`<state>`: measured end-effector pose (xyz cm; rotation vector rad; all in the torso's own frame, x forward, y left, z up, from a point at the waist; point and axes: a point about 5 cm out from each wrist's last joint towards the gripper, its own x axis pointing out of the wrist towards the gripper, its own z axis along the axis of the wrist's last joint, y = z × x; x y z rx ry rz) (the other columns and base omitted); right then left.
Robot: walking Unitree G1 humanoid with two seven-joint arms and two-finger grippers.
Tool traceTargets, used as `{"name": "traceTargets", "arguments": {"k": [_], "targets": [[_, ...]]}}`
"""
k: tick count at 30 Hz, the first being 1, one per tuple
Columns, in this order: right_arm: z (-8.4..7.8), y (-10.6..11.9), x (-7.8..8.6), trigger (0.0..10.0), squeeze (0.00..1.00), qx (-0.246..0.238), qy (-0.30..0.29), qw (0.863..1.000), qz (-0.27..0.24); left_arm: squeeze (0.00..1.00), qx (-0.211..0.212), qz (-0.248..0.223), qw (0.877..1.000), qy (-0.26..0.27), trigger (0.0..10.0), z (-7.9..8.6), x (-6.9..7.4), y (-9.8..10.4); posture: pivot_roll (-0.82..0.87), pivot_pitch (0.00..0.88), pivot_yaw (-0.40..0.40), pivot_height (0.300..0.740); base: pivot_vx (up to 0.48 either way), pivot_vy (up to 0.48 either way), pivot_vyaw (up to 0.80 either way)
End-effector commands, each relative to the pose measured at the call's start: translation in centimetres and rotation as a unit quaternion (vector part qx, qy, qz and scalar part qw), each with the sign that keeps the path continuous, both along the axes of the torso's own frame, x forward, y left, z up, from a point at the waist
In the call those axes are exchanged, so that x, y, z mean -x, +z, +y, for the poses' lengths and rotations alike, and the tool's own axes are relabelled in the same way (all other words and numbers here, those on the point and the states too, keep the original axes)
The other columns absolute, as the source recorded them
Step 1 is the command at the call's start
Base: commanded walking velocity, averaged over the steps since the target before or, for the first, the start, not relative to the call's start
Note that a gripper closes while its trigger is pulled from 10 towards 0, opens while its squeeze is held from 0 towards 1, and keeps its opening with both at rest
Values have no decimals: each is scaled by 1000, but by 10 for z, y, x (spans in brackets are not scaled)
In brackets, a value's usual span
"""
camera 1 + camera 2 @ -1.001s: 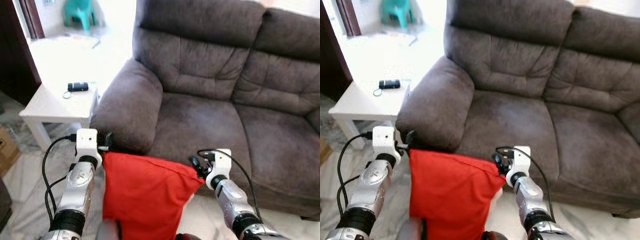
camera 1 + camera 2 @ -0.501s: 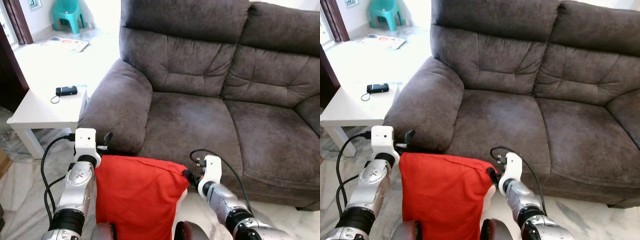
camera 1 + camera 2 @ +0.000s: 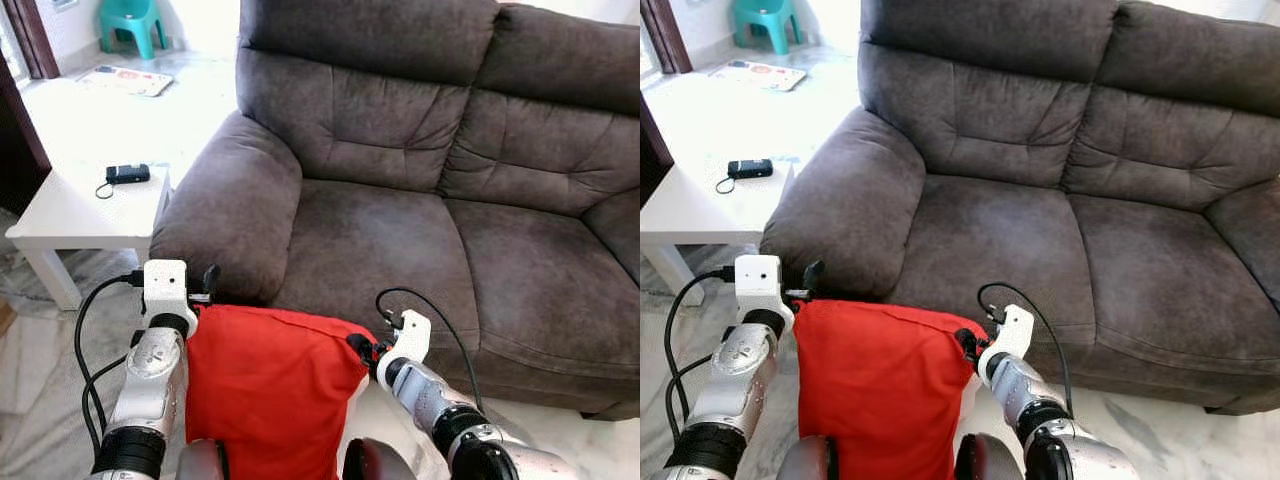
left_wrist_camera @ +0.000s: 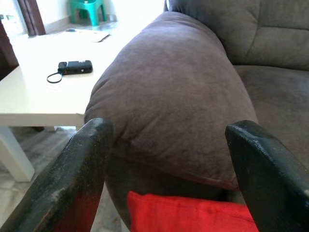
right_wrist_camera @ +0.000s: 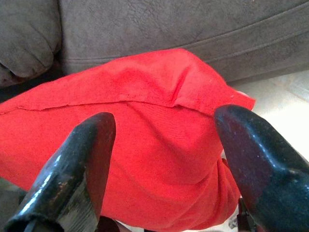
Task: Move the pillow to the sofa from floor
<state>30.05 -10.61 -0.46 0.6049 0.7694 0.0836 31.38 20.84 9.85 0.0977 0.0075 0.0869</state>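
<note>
The soft red fabric pillow [image 3: 270, 390] is pressed between the spread left gripper [image 3: 208, 283] and spread right gripper [image 3: 362, 346], with the dark grey-brown upholstered sofa [image 3: 400, 230] seat lying just ahead of and above both.

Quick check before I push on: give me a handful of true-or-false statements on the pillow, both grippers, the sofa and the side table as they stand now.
1. The red pillow is held up between the left gripper and the right gripper, in front of the sofa. True.
2. The pillow already lies on the seat cushion. False: it hangs below the seat's front edge.
3. A small black device lies on the white side table. True.
4. The right gripper's fingers are closed tight. False: they are spread, with the pillow between them.
5. The side table stands at the sofa's right end. False: it stands beside the left armrest.
</note>
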Motion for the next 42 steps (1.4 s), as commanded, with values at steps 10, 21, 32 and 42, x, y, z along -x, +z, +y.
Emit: {"name": "traceTargets", "arguments": {"k": [10, 21, 32, 42], "targets": [[-13, 0, -3, 10000, 0, 32, -34, 999, -2, 0, 8, -10, 1000, 0, 10000, -4, 8, 7, 162, 0, -227, 612, 0, 0, 0], [-32, 12, -15, 10000, 0, 17, -114, 993, -15, 0, 19, -4, 1000, 9, 10000, -8, 11, 5, 155, 0, -262, 612, 0, 0, 0], [-31, -1, -3, 10000, 0, 11, -122, 992, 14, 0, 29, -3, 999, 12, 10000, -8, 15, 9, 145, 7, -236, 612, 0, 0, 0], [-29, -10, 7, 10000, 0, -5, -135, 990, 31, 0, 8, -33, 999, -21, 10000, -9, 9, 48, 145, 116, -204, 612, 0, 0, 0]]}}
